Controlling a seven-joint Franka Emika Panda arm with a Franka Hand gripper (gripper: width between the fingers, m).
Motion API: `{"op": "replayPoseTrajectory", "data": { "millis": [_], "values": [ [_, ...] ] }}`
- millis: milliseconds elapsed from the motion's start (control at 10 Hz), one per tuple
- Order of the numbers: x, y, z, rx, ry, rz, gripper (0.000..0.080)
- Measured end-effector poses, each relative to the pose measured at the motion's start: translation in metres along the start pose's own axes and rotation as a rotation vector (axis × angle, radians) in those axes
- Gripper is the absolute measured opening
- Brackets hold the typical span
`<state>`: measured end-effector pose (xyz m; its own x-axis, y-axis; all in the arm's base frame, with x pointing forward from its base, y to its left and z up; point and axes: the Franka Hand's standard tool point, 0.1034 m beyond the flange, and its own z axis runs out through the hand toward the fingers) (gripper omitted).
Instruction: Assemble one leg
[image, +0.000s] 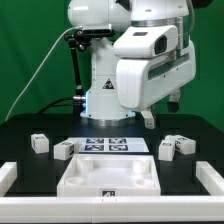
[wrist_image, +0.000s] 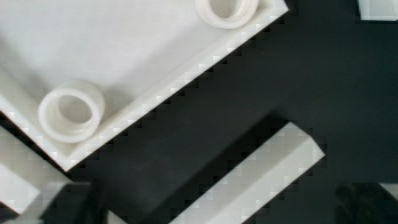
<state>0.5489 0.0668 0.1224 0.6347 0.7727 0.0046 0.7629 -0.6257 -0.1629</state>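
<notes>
Several small white legs with black-and-white tags lie on the black table: two on the exterior view's left (image: 40, 142) (image: 63, 149) and two on its right (image: 168, 147) (image: 186, 143). The large white panel (image: 105, 178) lies at the front centre. My gripper (image: 150, 120) hangs above the table behind the right-hand legs, holding nothing. In the wrist view a corner of the panel (wrist_image: 107, 50) shows with two round sockets (wrist_image: 71, 108) (wrist_image: 228, 10). The gripper (wrist_image: 214, 208) shows only as dark blurred fingers (wrist_image: 64, 204) set wide apart. Part of a leg shows in that view's top right corner.
The marker board (image: 113, 145) lies flat between the legs, behind the panel. White raised rails stand at the table's left (image: 8, 178) and right (image: 212, 180) front edges. A white bar (wrist_image: 267, 172) crosses the dark table in the wrist view. The robot's base (image: 100, 95) stands behind.
</notes>
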Motion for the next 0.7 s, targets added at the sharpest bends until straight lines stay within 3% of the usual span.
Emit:
{"op": "replayPoseTrajectory", "data": {
  "millis": [300,400,500,700],
  "values": [
    [-0.001,0.0,0.001,-0.001,0.0,-0.005,0.065],
    [-0.004,-0.001,0.002,-0.012,0.006,-0.036,0.065],
    [-0.012,0.001,0.01,-0.066,0.036,-0.144,0.065],
    [-0.03,-0.001,0.026,-0.126,0.03,-0.281,0.065]
  ]
}}
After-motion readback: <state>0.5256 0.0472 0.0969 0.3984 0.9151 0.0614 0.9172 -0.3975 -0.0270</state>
